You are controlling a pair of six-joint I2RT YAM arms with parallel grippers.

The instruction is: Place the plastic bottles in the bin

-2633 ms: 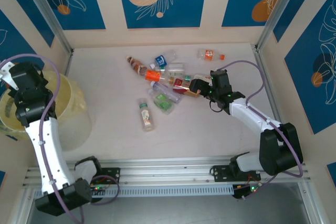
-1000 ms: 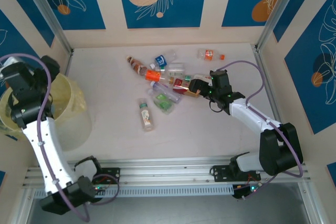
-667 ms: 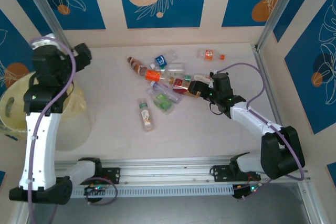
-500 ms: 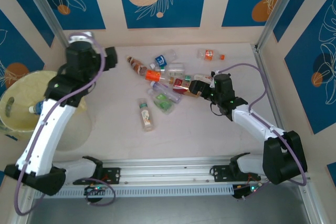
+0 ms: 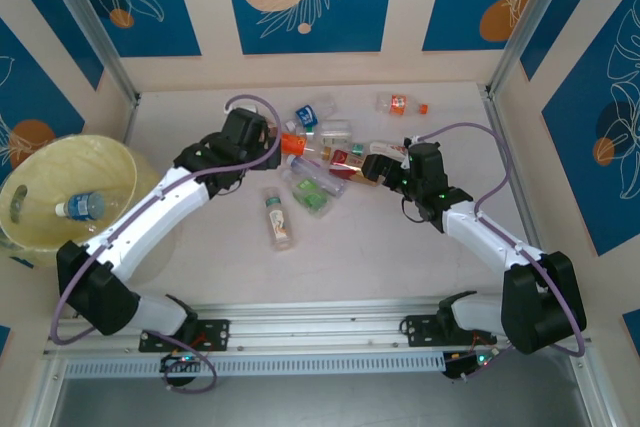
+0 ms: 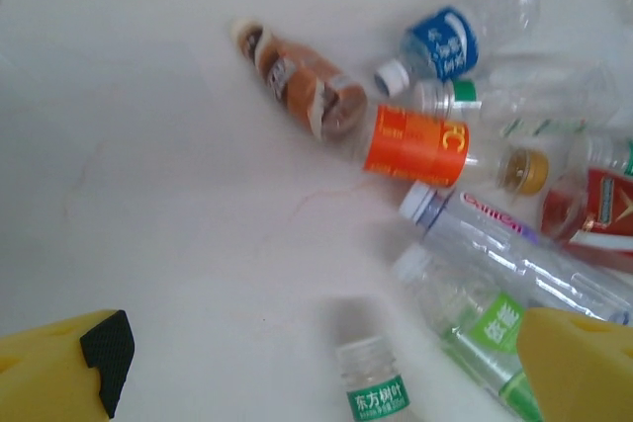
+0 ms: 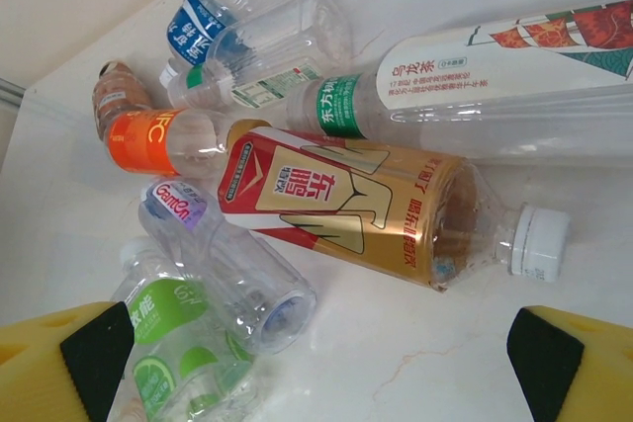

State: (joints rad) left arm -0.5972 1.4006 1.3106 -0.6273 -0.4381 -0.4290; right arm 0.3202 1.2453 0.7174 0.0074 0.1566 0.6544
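Our left jaws stood wide and empty above the counter (image 5: pixel 350 257), at the left side of the heap of plastic bottles (image 5: pixel 320 162). An orange-labelled bottle (image 6: pixel 415 145) and a brown bottle (image 6: pixel 307 91) lay below them. Our right jaws were just as wide, holding nothing, low beside a red-and-gold bottle (image 7: pixel 346 200) lying on its side. We saw a blue-labelled bottle (image 5: pixel 82 207) inside the bin (image 5: pixel 30 172) at the far left. A green-labelled bottle (image 5: pixel 277 217) lay apart from the heap, nearer us, and an orange-capped bottle (image 5: pixel 398 103) lay near the back wall.
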